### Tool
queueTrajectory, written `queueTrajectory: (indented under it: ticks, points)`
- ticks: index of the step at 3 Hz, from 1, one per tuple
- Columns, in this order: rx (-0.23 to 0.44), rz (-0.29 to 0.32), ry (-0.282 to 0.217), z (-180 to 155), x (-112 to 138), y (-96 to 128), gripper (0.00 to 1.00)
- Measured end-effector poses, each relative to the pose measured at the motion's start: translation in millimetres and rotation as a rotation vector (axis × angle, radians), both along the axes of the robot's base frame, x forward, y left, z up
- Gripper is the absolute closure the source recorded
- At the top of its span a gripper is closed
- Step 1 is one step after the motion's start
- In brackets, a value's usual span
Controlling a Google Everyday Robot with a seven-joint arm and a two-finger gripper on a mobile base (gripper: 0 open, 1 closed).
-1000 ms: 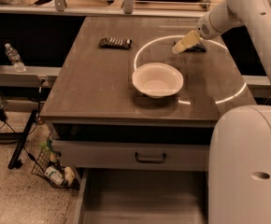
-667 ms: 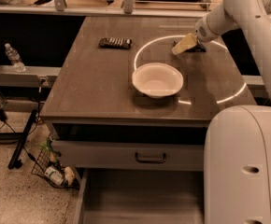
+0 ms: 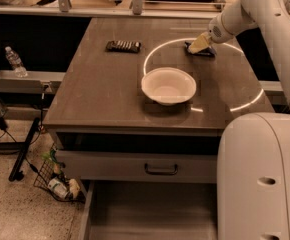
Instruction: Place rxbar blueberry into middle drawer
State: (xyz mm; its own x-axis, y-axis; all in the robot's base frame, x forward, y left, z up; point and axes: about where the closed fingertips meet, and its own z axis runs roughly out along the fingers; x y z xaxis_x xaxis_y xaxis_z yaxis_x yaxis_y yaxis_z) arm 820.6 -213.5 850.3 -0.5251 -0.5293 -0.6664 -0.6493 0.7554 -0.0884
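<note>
The rxbar blueberry [image 3: 204,52], a small dark blue bar, lies on the tabletop at the back right, behind the bowl. My gripper [image 3: 199,43] is down on the bar's near end, reaching in from the right on the white arm [image 3: 255,4]. The bar is partly hidden under the gripper. The middle drawer [image 3: 150,211] is pulled out at the bottom of the view, showing a plain grey floor with nothing in it.
A white bowl [image 3: 168,85] sits mid-table in front of the bar. A dark brown bar [image 3: 123,46] lies at the back left. A shut drawer front with a black handle [image 3: 161,169] is above the open drawer. The robot's white body [image 3: 262,179] fills the lower right.
The gripper has stayed at the blue bar, shifting only slightly. The bar has shifted slightly left; the bowl and the drawer have not moved.
</note>
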Motion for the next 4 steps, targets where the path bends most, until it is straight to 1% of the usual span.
queueTrajectory:
  ticks: [1,2,3,4]
  points:
    - [-0.023,0.071,0.001,15,-18,12,0.98]
    - [-0.089,0.155,0.002,27,-38,24,1.00]
    - [-0.190,0.287,0.007,41,-71,44,1.00]
    - [-0.294,0.390,0.009,53,-112,48,1.00]
